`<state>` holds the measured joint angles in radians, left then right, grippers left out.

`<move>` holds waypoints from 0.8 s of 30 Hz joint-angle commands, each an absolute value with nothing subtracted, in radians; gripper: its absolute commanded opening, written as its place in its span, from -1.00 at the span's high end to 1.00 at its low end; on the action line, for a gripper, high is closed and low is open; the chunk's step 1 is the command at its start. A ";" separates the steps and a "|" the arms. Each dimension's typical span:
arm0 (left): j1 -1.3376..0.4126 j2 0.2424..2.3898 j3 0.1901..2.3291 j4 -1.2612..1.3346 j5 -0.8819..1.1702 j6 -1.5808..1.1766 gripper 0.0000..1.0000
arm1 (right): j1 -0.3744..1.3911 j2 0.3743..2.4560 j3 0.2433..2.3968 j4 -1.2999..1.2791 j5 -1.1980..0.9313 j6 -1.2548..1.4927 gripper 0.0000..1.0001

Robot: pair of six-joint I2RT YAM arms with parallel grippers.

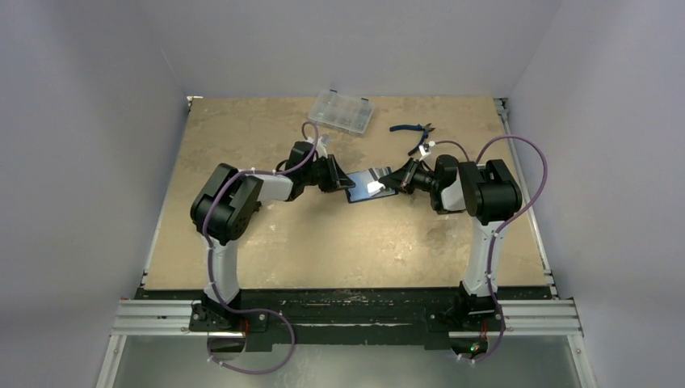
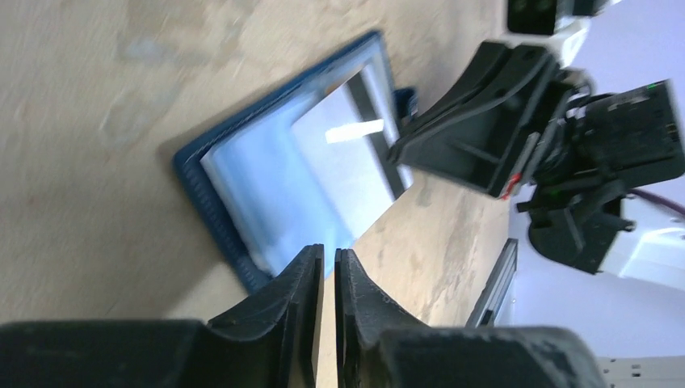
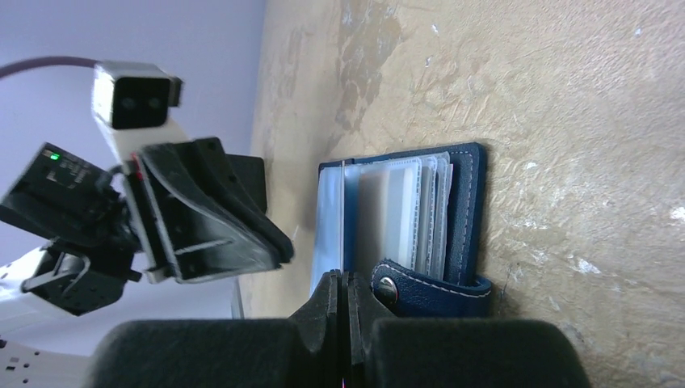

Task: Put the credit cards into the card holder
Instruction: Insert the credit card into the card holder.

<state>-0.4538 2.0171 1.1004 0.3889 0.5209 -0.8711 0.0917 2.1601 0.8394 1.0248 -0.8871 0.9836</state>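
The navy card holder (image 1: 361, 194) lies open mid-table between both grippers. In the left wrist view its clear sleeves (image 2: 258, 186) face up, and a whitish-grey credit card (image 2: 347, 166) with a dark stripe is held over them. My right gripper (image 1: 398, 179) is shut on the edge of the striped credit card, next to the snap tab (image 3: 428, 293) with its light stud. My left gripper (image 2: 329, 257) sits at the holder's near corner, its fingers almost touching with nothing seen between them. Any other cards are out of view.
A clear plastic compartment case (image 1: 342, 111) stands at the back of the table. Blue-handled pliers (image 1: 416, 134) lie at the back right, just behind my right arm. The two grippers face each other closely over the holder.
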 commanded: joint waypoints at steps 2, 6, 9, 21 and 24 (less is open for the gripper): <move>-0.454 2.052 1.044 0.441 0.525 -0.874 0.78 | 0.096 2.171 0.847 1.083 -0.876 0.995 1.00; -0.462 2.085 1.032 0.480 0.530 -0.893 0.87 | 0.098 2.181 0.840 1.097 -0.842 1.018 1.00; -0.470 2.094 1.025 0.497 0.529 -0.904 0.95 | 0.110 2.180 0.825 1.103 -0.810 1.030 1.00; -0.471 2.081 1.007 0.513 0.525 -0.905 1.00 | 0.166 2.115 0.791 1.023 -0.791 0.955 0.76; -0.472 2.077 1.010 0.501 0.526 -0.896 1.00 | 0.165 2.024 0.882 0.654 -0.742 0.685 0.64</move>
